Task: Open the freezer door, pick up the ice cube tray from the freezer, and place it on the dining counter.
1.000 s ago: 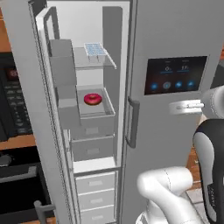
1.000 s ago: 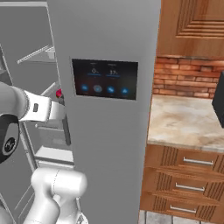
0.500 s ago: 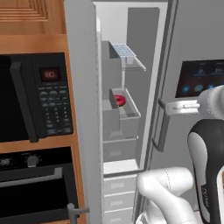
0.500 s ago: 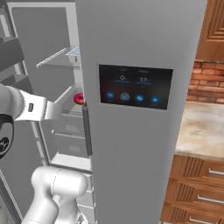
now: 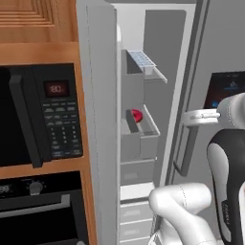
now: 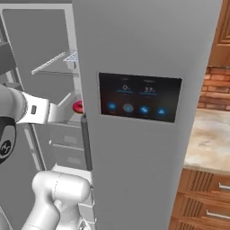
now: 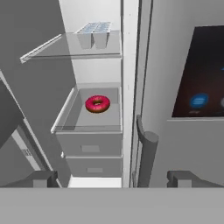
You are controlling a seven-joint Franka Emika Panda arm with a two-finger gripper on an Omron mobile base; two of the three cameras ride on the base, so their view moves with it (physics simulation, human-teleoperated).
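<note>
Fingers wide apart on our gripper (image 7: 112, 178), nothing held; the pale-blue gridded ice cube tray (image 7: 93, 29) sits above and ahead, so we rise, clearing the pink donut (image 7: 97, 103).

"37" on the black display panel (image 6: 140, 97); microwave (image 5: 40, 122) digits too blurred.

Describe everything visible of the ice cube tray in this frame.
The ice cube tray is a small rectangular tray, white to pale blue, plastic-looking, with a grid of little square cells. It lies flat on the upper shelf of the open freezer, near the shelf's front edge, its top and front side showing from above. Nothing else touches it. The pink donut sits in the bin one level down. The pincer is open, well short of it.
</note>
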